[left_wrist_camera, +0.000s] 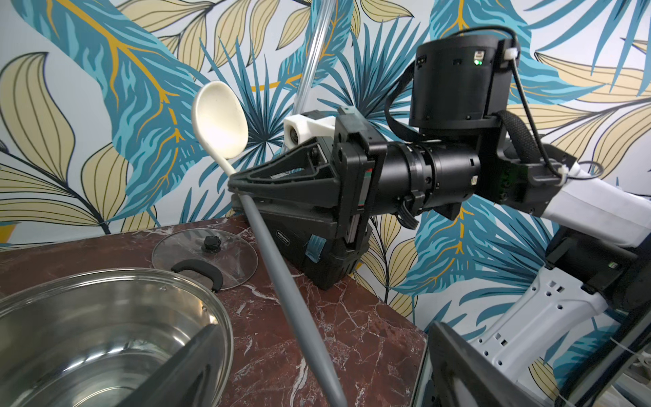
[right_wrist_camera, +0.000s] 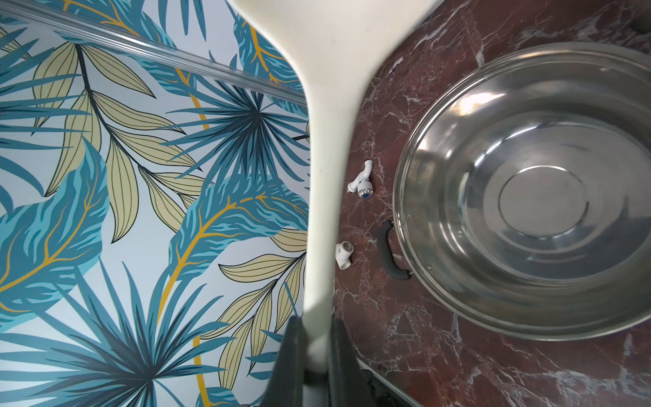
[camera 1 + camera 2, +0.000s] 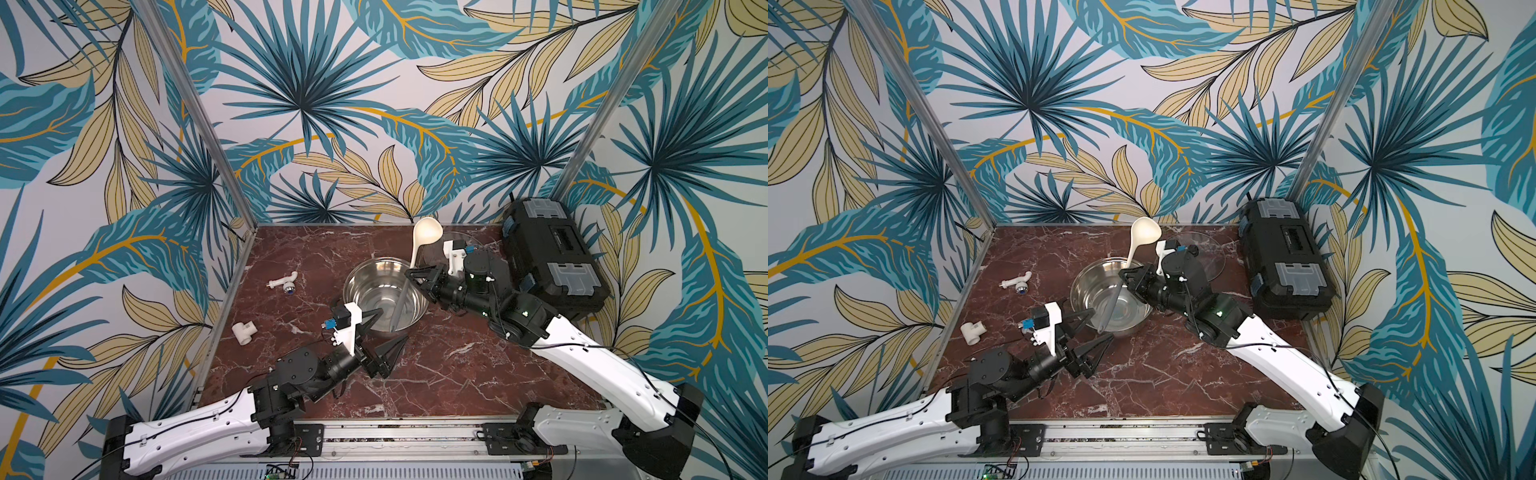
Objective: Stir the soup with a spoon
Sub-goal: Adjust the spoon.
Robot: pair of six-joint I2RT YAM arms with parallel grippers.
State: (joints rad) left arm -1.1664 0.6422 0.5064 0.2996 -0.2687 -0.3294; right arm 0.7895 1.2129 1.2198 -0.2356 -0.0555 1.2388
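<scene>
Spoon (image 1: 271,257): clear of the worktop (image 3: 457,374) and upside down, cream bowl uppermost, grey end slanting down well above the pot (image 3: 374,286). On the right gripper (image 3: 411,274) the jaws are clamped where cream meets grey. On the left gripper (image 3: 393,324) the jaws stand wide, gripping nothing, either side of the grey end. The lid (image 1: 183,253) lies off, behind the pot. No soup is visible.

Assessment: pick-up done, stirring not begun. The bowl must go down first, probably by a re-grip.
</scene>
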